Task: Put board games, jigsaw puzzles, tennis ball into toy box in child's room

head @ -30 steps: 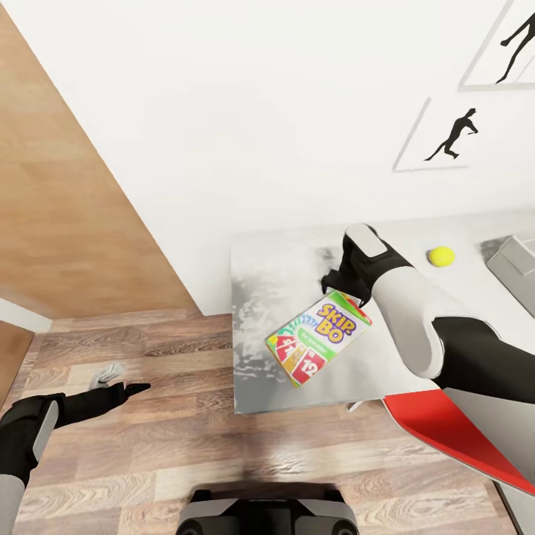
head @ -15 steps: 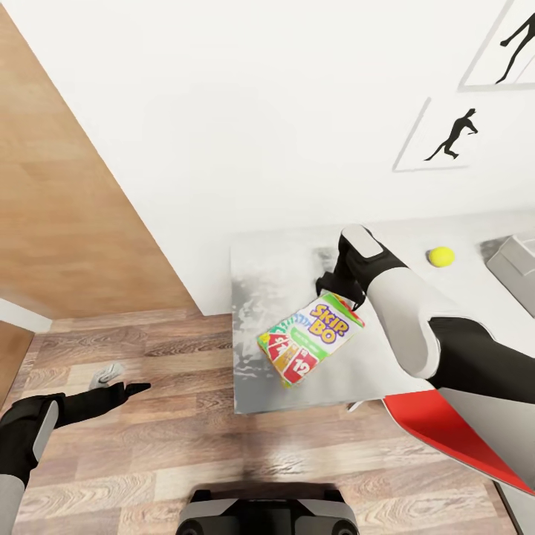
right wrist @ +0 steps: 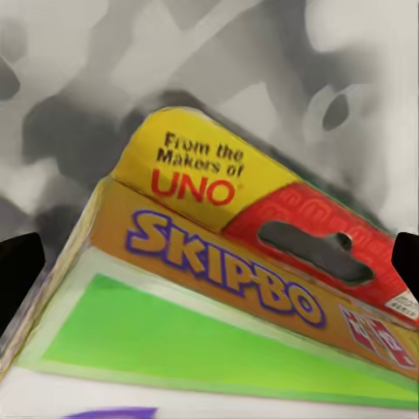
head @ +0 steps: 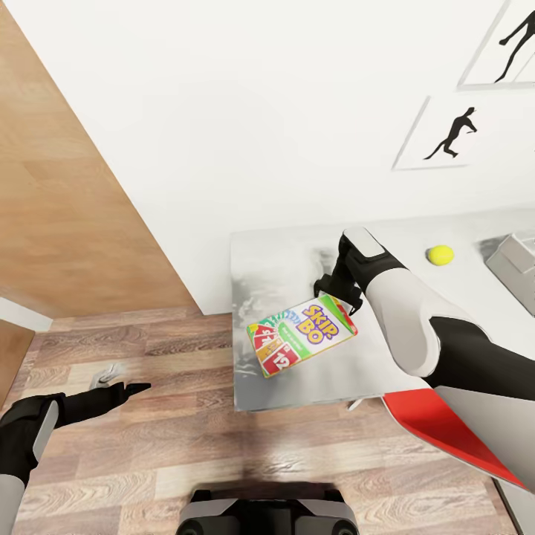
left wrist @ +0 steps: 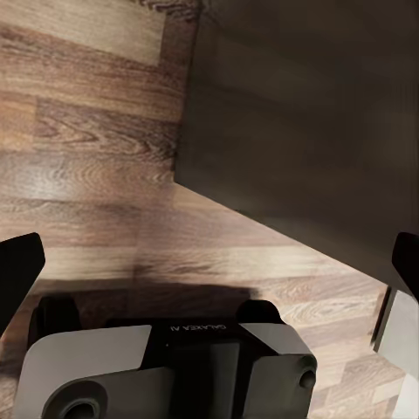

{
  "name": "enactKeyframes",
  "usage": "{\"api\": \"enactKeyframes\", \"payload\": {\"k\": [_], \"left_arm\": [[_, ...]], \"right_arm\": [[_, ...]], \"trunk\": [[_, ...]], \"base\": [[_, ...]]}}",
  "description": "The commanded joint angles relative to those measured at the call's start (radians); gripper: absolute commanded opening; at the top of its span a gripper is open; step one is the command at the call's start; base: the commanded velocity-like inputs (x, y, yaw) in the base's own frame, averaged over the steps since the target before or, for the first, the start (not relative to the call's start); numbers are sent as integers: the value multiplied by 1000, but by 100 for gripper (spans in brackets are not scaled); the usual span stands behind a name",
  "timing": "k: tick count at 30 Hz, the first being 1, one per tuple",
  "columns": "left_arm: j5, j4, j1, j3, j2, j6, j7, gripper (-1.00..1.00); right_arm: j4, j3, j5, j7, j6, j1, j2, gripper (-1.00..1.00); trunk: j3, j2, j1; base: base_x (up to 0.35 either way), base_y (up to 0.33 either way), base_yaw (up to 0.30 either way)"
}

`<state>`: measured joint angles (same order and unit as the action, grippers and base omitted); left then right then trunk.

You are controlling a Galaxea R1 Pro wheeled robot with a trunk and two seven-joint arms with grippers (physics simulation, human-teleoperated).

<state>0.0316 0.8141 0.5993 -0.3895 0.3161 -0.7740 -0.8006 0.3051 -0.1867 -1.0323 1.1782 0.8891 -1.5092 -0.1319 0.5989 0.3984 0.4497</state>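
head view: right claw (head: 332,291) is over the near-left part of the desk (head: 267,267), with the SKIP-BO game (head: 301,335) hanging off it
right claw grip: looks clamped on the top end of the game box, the end with the hanger slot; the fingertips are hidden behind the box, so that's my read, not a clean sight
right wrist view: SKIP-BO game (right wrist: 227,297) sits right between the two dark tips at the frame edges
box axis: long side runs away from the claw toward the desk's left edge, the far end tilted and still short of that edge
toy box: toy box (head: 514,261) is well off on the claw's other side, opposite to where the game points
tennis ball: tennis ball (head: 440,255) lies between claw and toy box, on the desk
so: probably a swing across over the ball
left claw: left claw (head: 137,387) is low over the floor, fingers apart, holding nothing, much farther off
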Motion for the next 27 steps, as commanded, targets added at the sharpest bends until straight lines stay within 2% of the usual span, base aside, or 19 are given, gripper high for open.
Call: {"api": "enactKeyframes", "payload": {"k": [1,12,27], "left_arm": [[3,0,1,-2,0,-8,-2,100],[4,0,1,-2,0,-8,-2,100],[4,0,1,-2,0,-8,0,100]], "right_arm": [[2,0,-10,10,7,0,0,100],[2,-3,-17,11,16,0,-21,100],[2,-4,-17,9,21,0,-22,100]], "trunk": [[1,2,0],[1,2,0],[1,2,0]], "base": [[-113,0,0],[-123,43,0],[-6,54,0]]}}
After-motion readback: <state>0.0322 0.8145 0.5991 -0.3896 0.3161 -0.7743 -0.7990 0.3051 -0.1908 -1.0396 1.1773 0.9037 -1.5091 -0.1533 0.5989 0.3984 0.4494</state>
